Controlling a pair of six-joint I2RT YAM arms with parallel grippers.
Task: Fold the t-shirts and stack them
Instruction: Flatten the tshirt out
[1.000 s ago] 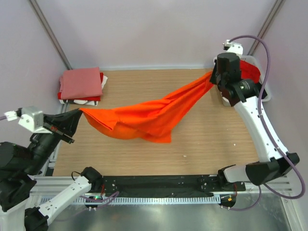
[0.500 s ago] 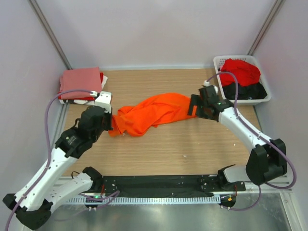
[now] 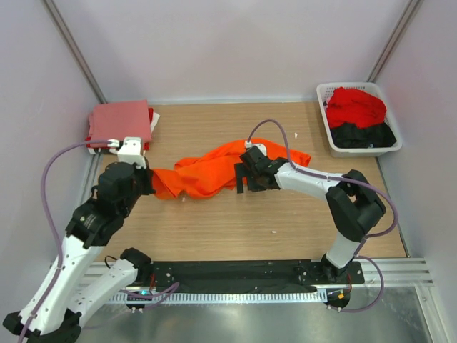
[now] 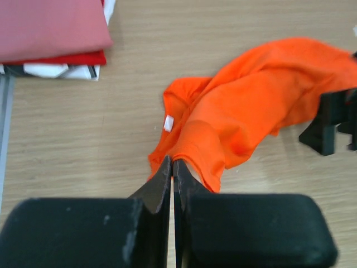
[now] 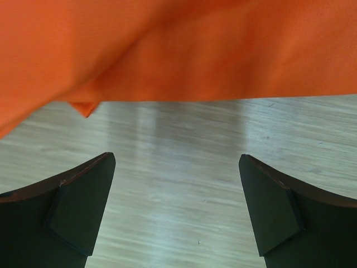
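A bright orange t-shirt [image 3: 214, 168] lies crumpled across the middle of the wooden table. My left gripper [image 3: 148, 183] is shut on its left end; the left wrist view shows the cloth [image 4: 245, 106] pinched at the tips of the closed jaws [image 4: 172, 166]. My right gripper [image 3: 241, 179] stands open low over the table at the shirt's near edge, holding nothing. In the right wrist view its fingers [image 5: 177, 162] are spread wide over bare wood, with orange cloth [image 5: 195, 50] just beyond them.
A folded stack [image 3: 120, 125] with a salmon-pink shirt on top of red and white ones sits at the back left, also in the left wrist view [image 4: 50, 28]. A white slatted basket [image 3: 393, 146] at the back right holds red and black shirts.
The orange shirt, stretched in the air between both grippers, has come down onto the table. The right gripper let go, opened and moved left along the shirt. The left arm swung inward.
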